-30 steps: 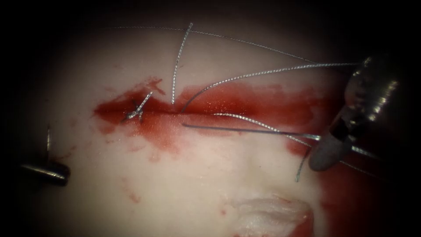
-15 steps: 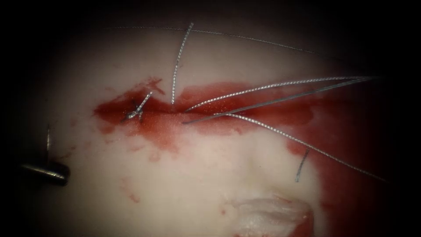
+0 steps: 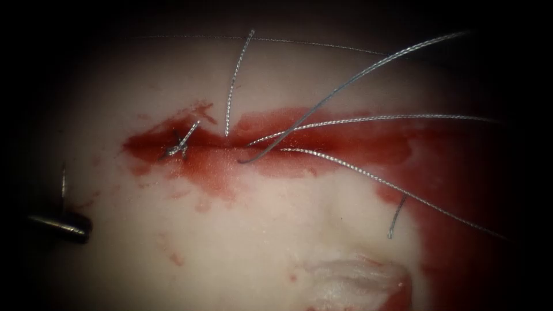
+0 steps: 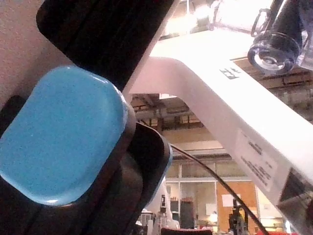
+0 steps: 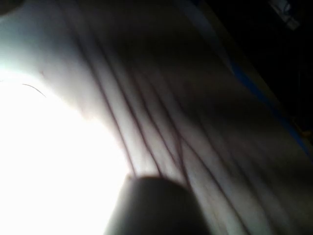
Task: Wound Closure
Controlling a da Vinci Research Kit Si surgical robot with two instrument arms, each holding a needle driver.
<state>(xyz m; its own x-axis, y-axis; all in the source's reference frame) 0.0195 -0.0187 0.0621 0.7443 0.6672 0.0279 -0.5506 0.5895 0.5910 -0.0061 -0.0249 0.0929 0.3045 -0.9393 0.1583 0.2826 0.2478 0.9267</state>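
The tissue (image 3: 276, 230) has a level cut (image 3: 322, 144) wet with red fluid. A knotted stitch (image 3: 178, 147) sits at the cut's left end, and a cut thread end (image 3: 235, 80) stands up from the cut's middle. One thread strand (image 3: 322, 103) leaves the cut near its middle and arcs up and out to the upper right. Two more strands (image 3: 374, 120) (image 3: 391, 184) run off to the right. I cannot make out the needle. My left tool (image 3: 57, 224) is a dark metal tip well left of the cut, with a thin, shiny sliver standing up from it.
A thin strand (image 3: 288, 41) crosses the far side of the tissue. A short loose thread piece (image 3: 396, 216) lies right of the cut's near side. A pale raised flap of tissue (image 3: 357, 276) sits near the front edge.
The right tool has left the endoscope view to the right. The strand from the cut's middle has swung from low right up to the upper right. The left tool is still.
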